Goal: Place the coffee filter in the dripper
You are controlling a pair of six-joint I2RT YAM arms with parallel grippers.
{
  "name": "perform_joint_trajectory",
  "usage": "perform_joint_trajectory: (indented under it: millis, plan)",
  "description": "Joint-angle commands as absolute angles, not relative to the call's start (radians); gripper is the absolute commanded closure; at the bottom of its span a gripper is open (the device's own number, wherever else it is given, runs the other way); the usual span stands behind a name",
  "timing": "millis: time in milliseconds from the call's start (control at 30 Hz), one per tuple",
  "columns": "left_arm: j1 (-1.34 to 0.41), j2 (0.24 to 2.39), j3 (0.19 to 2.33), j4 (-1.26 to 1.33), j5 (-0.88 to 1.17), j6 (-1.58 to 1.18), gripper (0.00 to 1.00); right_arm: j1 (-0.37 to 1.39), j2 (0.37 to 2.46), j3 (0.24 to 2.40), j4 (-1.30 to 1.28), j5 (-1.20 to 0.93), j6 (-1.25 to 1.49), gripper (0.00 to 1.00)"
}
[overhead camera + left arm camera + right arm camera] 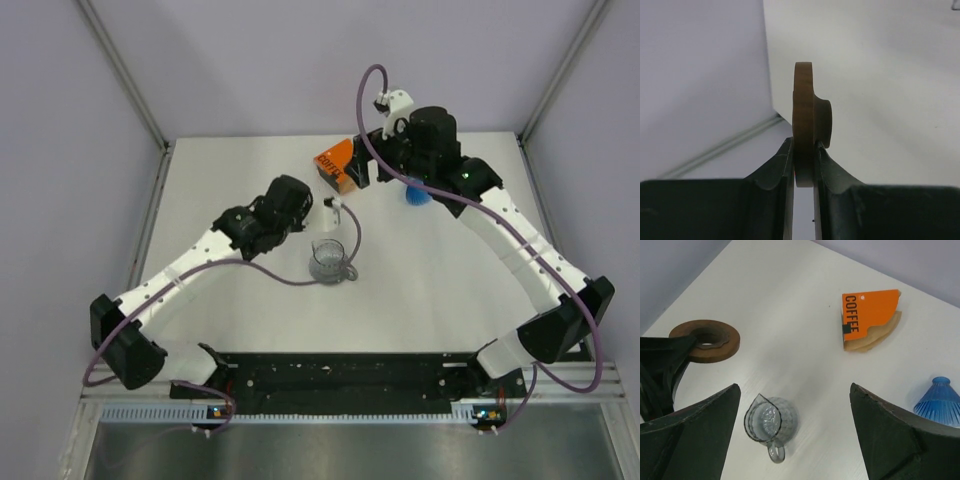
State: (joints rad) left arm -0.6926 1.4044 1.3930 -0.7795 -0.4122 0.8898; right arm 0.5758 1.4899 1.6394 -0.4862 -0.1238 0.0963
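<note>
The coffee filter is tan paper sticking out of the open end of an orange box lying on the table. The blue ribbed dripper stands to the right of the box with its narrow end up; in the top view my right arm half hides it. My right gripper is open and empty, high above the table. My left gripper is shut on a dark brown flat ring and holds it in the air, edge-on in its own view. The ring also shows in the right wrist view.
A grey clear pitcher with handle stands mid-table, below my right gripper in the right wrist view. The orange box lies near the back edge. Walls close in the table at the back and on both sides.
</note>
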Motion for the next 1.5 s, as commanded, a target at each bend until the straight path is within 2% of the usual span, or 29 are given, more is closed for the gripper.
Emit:
perform_joint_trajectory:
  millis: [0, 200, 333, 500, 767, 1000, 1333, 1400, 1467]
  plan:
    - [-0.853, 1.192, 1.139, -0.302, -0.574, 1.409, 1.00, 0.581, 1.466, 1.697, -0.594, -0.201, 0.083, 0.11]
    - [-0.951, 0.944, 0.645, 0.231, -0.339, 1.929, 1.00, 0.643, 1.476, 1.701, -0.635, -0.190, 0.052, 0.13]
    - [-0.959, 0.888, 0.511, 0.330, -0.267, 2.029, 1.00, 0.701, 1.502, 1.713, -0.675, -0.155, 0.034, 0.17]
    - [-0.968, 0.902, 0.459, 0.448, -0.262, 2.080, 1.00, 0.761, 1.548, 1.694, -0.676, -0.138, 0.032, 0.18]
    - [-0.979, 0.884, 0.440, 0.456, -0.239, 2.079, 1.00, 0.767, 1.614, 1.697, -0.632, -0.163, 0.040, 0.27]
    - [-0.980, 0.870, 0.439, 0.440, -0.239, 2.065, 1.00, 0.767, 1.654, 1.694, -0.600, -0.167, 0.054, 0.44]
    - [-0.980, 0.884, 0.448, 0.453, -0.267, 2.040, 1.00, 0.767, 1.669, 1.669, -0.598, -0.264, 0.031, 0.44]
    - [-0.980, 0.885, 0.449, 0.456, -0.267, 2.034, 1.00, 0.767, 1.669, 1.664, -0.600, -0.270, 0.025, 0.52]
    - [-0.980, 0.884, 0.454, 0.456, -0.268, 2.033, 1.00, 0.765, 1.667, 1.661, -0.601, -0.252, 0.025, 0.65]
